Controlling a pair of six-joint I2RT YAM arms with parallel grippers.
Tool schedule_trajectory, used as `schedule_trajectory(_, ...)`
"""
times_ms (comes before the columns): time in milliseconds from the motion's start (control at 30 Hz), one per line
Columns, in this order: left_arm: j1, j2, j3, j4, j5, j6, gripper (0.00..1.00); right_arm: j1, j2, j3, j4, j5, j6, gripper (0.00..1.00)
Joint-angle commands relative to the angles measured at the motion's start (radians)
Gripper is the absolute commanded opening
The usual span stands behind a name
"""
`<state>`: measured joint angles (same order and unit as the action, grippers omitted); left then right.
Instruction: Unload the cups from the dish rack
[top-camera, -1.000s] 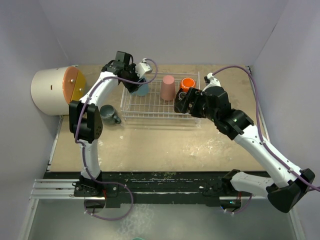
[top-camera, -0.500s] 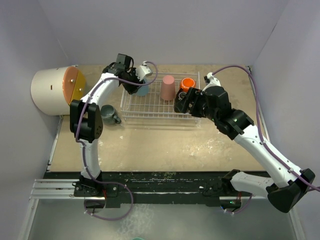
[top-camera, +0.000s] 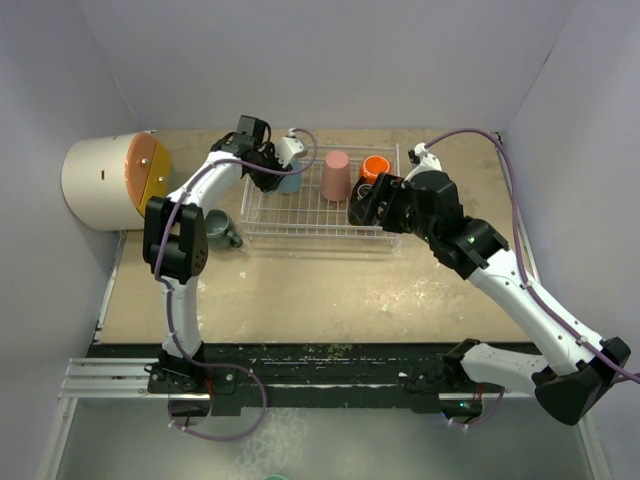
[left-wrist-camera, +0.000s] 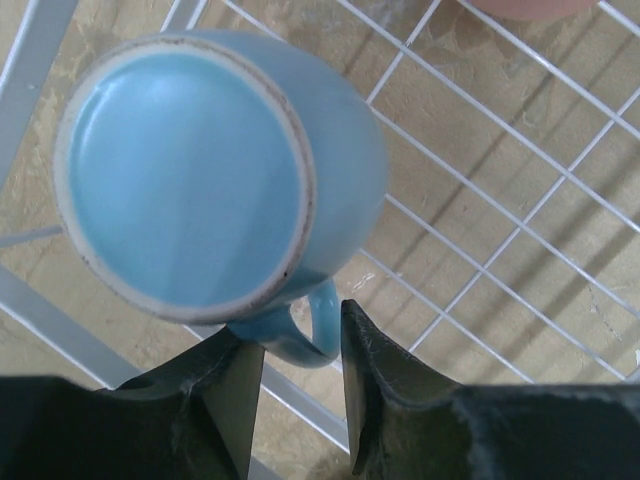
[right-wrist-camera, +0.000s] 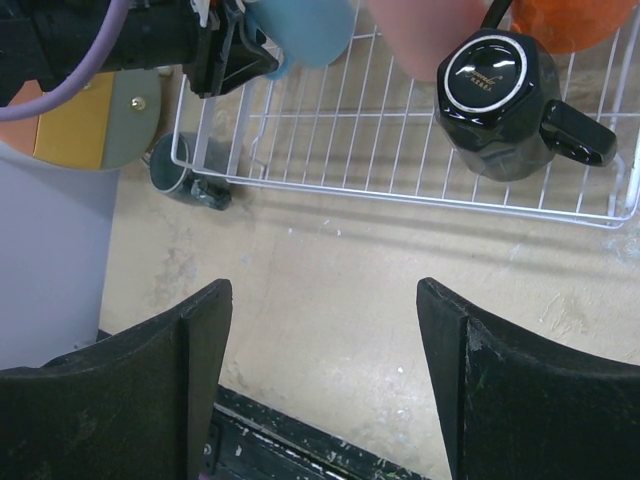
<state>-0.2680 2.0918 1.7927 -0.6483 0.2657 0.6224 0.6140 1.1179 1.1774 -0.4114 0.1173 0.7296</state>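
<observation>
The light blue mug (left-wrist-camera: 200, 170) stands upside down at the left end of the white wire dish rack (top-camera: 300, 218). My left gripper (left-wrist-camera: 298, 325) is part open around its handle, one finger on each side. In the top view this gripper (top-camera: 272, 170) is at the rack's back left corner. The pink tumbler (top-camera: 336, 175) and orange mug (top-camera: 377, 167) stand in the rack. The black mug (right-wrist-camera: 490, 90) stands upside down in the rack's right part. The grey-teal mug (top-camera: 216, 225) lies on the table left of the rack. My right gripper (right-wrist-camera: 325, 290) is open and empty over the table in front of the rack.
A cream cylinder (top-camera: 100, 180) with an orange-yellow face stands at the far left. Grey walls close in the table on three sides. The rack's front rim (right-wrist-camera: 400, 195) runs across the right wrist view, with tan table in front of it.
My left wrist has turned and shifted a little right and down onto the light blue mug's handle. The right arm and the other cups have not moved.
</observation>
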Motion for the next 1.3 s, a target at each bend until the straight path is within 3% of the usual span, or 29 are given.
schedule_trajectory(0,0.003,0.020,-0.010,0.034,0.016,-0.031,0.40,-0.007,-0.009,0.025,0.045,0.002,-0.010,0.76)
schedule_trajectory(167,0.004,0.014,-0.046,0.073,-0.007,-0.044,0.35,-0.007,-0.010,0.020,0.051,-0.001,-0.011,0.76)
schedule_trajectory(200,0.003,0.012,-0.052,0.080,-0.006,-0.046,0.30,-0.008,-0.009,0.020,0.053,-0.002,-0.012,0.76)
schedule_trajectory(300,0.004,-0.004,-0.053,0.076,-0.008,-0.059,0.00,-0.007,-0.009,0.016,0.064,-0.002,-0.025,0.75)
schedule_trajectory(600,0.009,-0.209,-0.101,0.034,0.103,-0.142,0.00,-0.006,0.004,-0.033,0.206,0.051,-0.200,0.79)
schedule_trajectory(767,0.071,-0.298,-0.006,-0.067,0.344,-0.290,0.00,-0.002,-0.008,-0.130,0.377,0.067,-0.356,0.82)
schedule_trajectory(900,0.167,-0.348,0.054,-0.074,0.627,-0.462,0.00,0.006,-0.090,-0.268,0.607,0.035,-0.503,0.85)
schedule_trajectory(1100,0.208,-0.425,0.020,0.059,0.935,-0.769,0.00,0.016,-0.151,-0.395,0.935,-0.066,-0.717,0.82)
schedule_trajectory(1167,0.209,-0.464,-0.056,0.220,1.036,-1.000,0.00,0.016,-0.129,-0.385,0.987,-0.112,-0.755,0.80)
schedule_trajectory(1267,0.207,-0.549,-0.232,0.652,1.114,-1.385,0.00,0.017,-0.089,-0.344,1.035,-0.178,-0.784,0.80)
